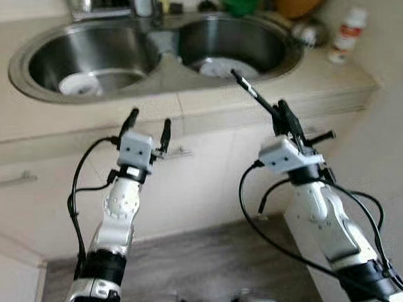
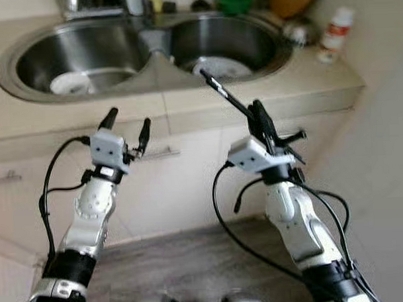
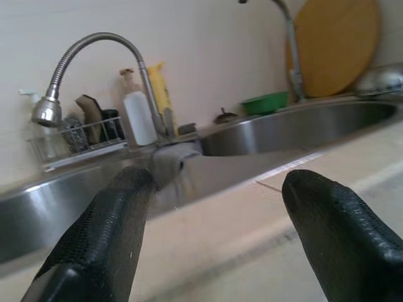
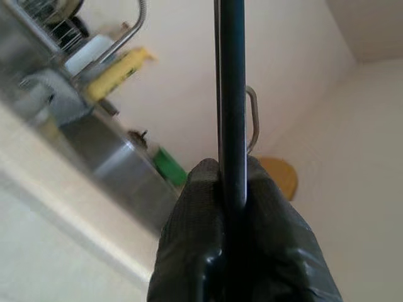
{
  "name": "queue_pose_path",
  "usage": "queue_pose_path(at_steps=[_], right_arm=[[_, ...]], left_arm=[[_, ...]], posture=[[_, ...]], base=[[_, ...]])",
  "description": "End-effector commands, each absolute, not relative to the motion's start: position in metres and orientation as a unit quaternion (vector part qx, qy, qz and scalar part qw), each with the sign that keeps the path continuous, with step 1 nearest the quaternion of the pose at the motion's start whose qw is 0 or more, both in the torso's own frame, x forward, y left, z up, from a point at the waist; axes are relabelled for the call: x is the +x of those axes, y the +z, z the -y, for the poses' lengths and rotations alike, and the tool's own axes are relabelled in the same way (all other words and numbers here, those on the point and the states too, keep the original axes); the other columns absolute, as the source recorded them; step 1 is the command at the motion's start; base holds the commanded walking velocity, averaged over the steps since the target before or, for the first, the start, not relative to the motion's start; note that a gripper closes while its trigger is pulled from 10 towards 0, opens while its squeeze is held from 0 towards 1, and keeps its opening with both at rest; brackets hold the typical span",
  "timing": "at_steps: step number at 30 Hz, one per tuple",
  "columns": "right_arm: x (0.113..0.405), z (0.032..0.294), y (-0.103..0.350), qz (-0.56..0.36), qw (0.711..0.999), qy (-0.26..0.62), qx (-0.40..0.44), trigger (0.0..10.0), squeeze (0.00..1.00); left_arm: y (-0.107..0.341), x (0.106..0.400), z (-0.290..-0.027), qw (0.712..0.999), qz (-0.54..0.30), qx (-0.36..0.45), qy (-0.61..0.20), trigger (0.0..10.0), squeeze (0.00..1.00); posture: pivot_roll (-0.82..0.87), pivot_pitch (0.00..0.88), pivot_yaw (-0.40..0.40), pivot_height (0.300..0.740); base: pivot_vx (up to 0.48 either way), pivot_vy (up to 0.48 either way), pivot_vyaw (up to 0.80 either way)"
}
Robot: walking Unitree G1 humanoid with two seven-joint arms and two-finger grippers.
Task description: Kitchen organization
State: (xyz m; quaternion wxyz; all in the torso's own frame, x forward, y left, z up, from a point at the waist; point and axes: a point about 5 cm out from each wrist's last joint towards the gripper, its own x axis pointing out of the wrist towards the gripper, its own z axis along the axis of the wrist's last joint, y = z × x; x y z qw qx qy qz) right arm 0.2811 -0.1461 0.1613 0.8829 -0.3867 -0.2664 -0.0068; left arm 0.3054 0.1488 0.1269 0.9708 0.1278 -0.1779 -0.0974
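Before the double sink (image 1: 26, 61), the right gripper (image 1: 288, 118) is clamped on a thin black utensil (image 1: 250, 89) angled toward the right basin. Beside it, the left gripper (image 1: 148, 126) hangs wide apart, holding nothing, higher than the tabletop (image 1: 331, 80) edge.

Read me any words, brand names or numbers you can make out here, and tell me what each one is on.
None can be read.
White bottle with red label on the counter: print too blurred.
Yellow bottle behind the sink: marks too blurred.
White bottle by the tap: no text visible.
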Motion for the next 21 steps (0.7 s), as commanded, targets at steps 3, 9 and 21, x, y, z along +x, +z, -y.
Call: queue_pose_path(at_steps=[3, 9, 21], right_arm=[[0.284, 0.159, 0.172, 0.275, 0.884, -0.036, -0.376, 10.0, 0.0], [0.287, 0.157, 0.191, 0.311, 0.869, -0.043, -0.383, 10.0, 0.0], [0.295, 0.155, 0.199, 0.316, 0.879, -0.039, -0.356, 10.0, 0.0]], left_arm=[[0.131, 0.307, -0.142, 0.968, 0.19, 0.128, -0.106, 10.0, 0.0], [0.138, 0.308, -0.144, 0.964, 0.21, 0.135, -0.094, 10.0, 0.0], [0.165, 0.31, -0.16, 0.951, 0.275, 0.141, -0.014, 10.0, 0.0]], posture=[[0.07, 0.0, -0.047, 0.74], [0.07, 0.0, -0.047, 0.74], [0.08, 0.0, -0.054, 0.74]], base=[[0.472, 0.0, 0.0], [0.472, 0.0, 0.0], [0.206, 0.0, 0.34]])
